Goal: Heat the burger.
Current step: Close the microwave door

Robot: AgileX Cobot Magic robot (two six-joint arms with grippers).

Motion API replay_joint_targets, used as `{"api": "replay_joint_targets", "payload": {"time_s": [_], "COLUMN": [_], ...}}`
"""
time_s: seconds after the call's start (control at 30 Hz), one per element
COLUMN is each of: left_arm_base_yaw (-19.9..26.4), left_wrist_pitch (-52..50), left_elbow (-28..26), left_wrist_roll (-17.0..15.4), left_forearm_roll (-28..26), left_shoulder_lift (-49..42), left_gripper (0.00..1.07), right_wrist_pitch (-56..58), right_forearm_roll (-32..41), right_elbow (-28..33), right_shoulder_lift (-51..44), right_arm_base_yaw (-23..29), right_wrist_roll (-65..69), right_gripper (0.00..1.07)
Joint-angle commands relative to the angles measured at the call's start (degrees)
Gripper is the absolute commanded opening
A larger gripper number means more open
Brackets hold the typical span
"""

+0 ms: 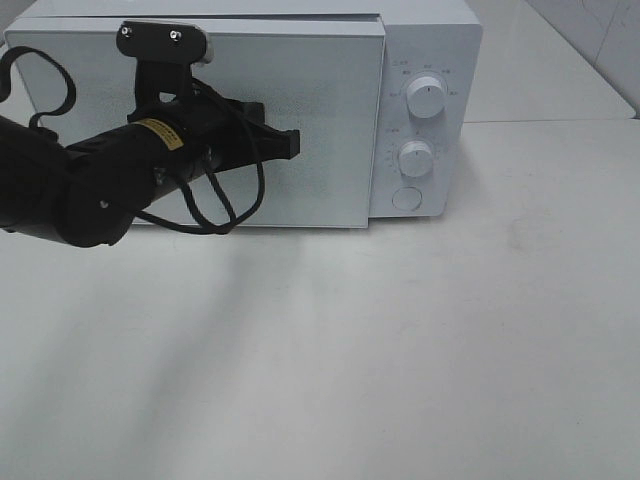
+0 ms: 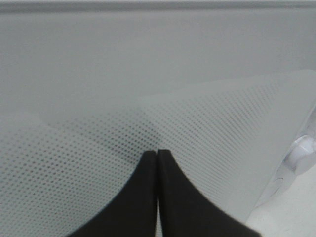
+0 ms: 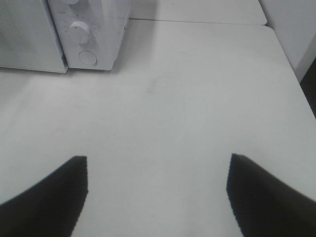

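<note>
The burger is hidden from every view. A white microwave (image 1: 430, 40) stands at the back of the table, and its dotted door (image 1: 320, 100) faces me, still slightly ajar. My left gripper (image 1: 297, 143) is shut with nothing in it, its tips at the door's middle. In the left wrist view the left gripper (image 2: 157, 154) has both black fingers pressed together right at the door (image 2: 222, 128). My right gripper (image 3: 158, 159) is out of the exterior view; it hangs open over bare table, holding nothing.
Two round knobs (image 1: 427, 97) (image 1: 415, 158) and a round button (image 1: 407, 198) sit on the microwave's right panel. The white table (image 1: 400, 340) stretches in front. A seam and a second tabletop (image 3: 197, 12) lie to the right of the microwave (image 3: 106, 29).
</note>
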Motion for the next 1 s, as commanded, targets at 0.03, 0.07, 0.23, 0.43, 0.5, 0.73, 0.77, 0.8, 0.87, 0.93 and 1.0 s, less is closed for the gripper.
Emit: {"api": "replay_joint_targets", "payload": {"time_s": [0.03,0.07,0.23,0.43,0.5,0.73,0.77,0.8,0.87,0.93,1.0], "left_arm_base_yaw": [0.8,0.8,0.8,0.8,0.8,-0.06,-0.06,-0.23,-0.23,-0.23,-0.23], "left_wrist_pitch": [-1.15,-0.86,-0.63,-0.4,-0.4,8.19,8.19,10.54,14.84,21.03,31.86], "left_elbow": [-4.64,-6.42,-9.17,-9.8,-9.8,-9.68,-9.68,-9.63,-9.51,-9.51,-9.51], "left_wrist_roll": [0.17,0.17,0.17,0.17,0.17,-0.06,-0.06,-0.06,0.06,0.0,-0.11], "left_forearm_roll": [-2.29,-2.29,-2.06,-0.52,-0.57,0.63,0.63,0.4,0.23,0.23,0.11], "left_shoulder_lift": [1.83,2.69,3.9,4.01,4.01,0.69,0.69,0.0,-0.97,-2.18,-4.47], "left_gripper": [0.0,0.0,0.0,0.0,0.0,0.0,0.0,0.0,0.0,0.08,0.39], "right_wrist_pitch": [-0.34,-0.34,-0.34,-0.34,-0.34,-0.34,-0.34,-0.34,-0.34,-0.34,-0.34], "right_forearm_roll": [-0.23,-0.23,-0.23,-0.23,-0.23,-0.23,-0.23,-0.23,-0.23,-0.23,-0.23], "right_elbow": [0.11,0.11,0.11,0.11,0.11,0.11,0.11,0.11,0.11,0.11,0.11], "right_shoulder_lift": [-1.6,-1.6,-1.6,-1.6,-1.6,-1.6,-1.6,-1.6,-1.6,-1.6,-1.6], "right_arm_base_yaw": [-0.4,-0.4,-0.4,-0.4,-0.4,-0.4,-0.4,-0.4,-0.4,-0.4,-0.4], "right_wrist_roll": [0.57,0.57,0.57,0.57,0.57,0.57,0.57,0.57,0.57,0.57,0.57], "right_gripper": [0.75,0.75,0.75,0.75,0.75,0.75,0.75,0.75,0.75,0.75,0.75]}}
